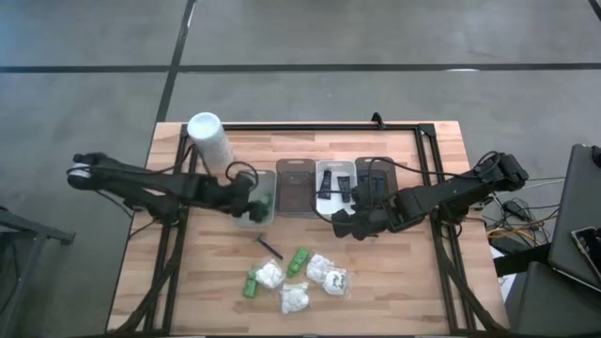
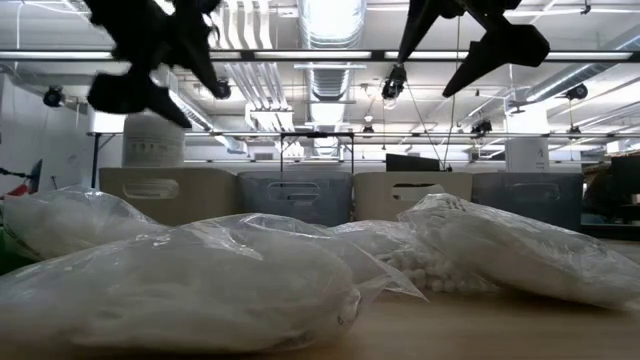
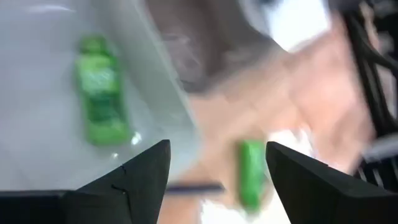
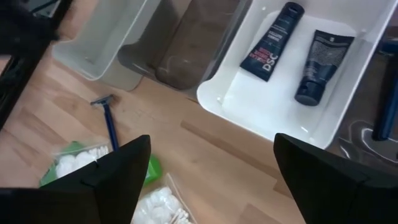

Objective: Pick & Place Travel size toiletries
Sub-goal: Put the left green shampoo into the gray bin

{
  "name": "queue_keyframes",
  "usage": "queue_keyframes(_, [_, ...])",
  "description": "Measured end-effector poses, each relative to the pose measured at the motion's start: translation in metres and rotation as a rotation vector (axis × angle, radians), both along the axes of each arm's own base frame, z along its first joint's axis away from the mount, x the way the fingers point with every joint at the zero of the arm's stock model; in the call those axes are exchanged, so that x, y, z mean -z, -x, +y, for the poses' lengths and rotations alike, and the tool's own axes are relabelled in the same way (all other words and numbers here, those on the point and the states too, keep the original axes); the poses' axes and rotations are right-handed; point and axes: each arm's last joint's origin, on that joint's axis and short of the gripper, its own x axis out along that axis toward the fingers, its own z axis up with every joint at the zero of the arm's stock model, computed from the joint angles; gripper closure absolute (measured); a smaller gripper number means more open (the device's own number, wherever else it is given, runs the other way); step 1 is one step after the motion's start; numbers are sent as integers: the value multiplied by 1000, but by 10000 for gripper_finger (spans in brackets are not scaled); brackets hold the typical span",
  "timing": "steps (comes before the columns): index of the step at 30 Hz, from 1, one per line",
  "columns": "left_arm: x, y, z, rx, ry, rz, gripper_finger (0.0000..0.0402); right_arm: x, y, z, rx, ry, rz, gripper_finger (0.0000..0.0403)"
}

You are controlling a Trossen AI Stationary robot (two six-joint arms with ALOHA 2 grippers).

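A green bottle [image 3: 99, 93] lies on its side on the floor of the leftmost clear tray [image 1: 255, 210]. My left gripper [image 3: 217, 168] hangs open just above that tray's near end [image 1: 254, 205], with nothing between its fingers. My right gripper [image 4: 211, 168] stands open over bare wood [image 1: 344, 225] in front of the white tray [image 4: 261, 106], which holds two black tubes [image 4: 272, 38] [image 4: 323, 56]. On the table near the front lie green bottles [image 1: 299, 261] [image 1: 252, 282], white packets [image 1: 327, 274] [image 1: 295, 298] [image 1: 269, 274] and a razor [image 1: 269, 246].
Four trays stand in a row mid-table: clear, brown [image 1: 294, 188], white, dark [image 1: 374, 183]. A tall white container [image 1: 208, 139] stands at the far left. A black frame [image 1: 310, 125] borders the table's far edge and sides. Bare wood shows on either side of the pile.
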Motion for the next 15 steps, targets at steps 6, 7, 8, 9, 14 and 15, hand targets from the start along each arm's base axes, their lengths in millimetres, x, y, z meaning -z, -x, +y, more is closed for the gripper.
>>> queue_keyframes(6, [-5,16,-57,74,11,107,136,2,3,-1,17,-3,34,48])
queue_keyframes(7, [-2,20,-67,72,24,127,136,2,3,-1,16,-2,35,45])
queue_keyframes(8, [2,23,-77,71,41,144,136,2,3,-1,15,-2,35,44])
queue_keyframes(9, [5,26,-86,65,63,154,136,2,3,-1,10,1,37,43])
queue_keyframes(14, [25,32,-126,41,132,216,136,2,3,-1,-13,14,47,44])
queue_keyframes(15, [30,32,-134,38,142,234,136,2,3,-1,-17,17,49,46])
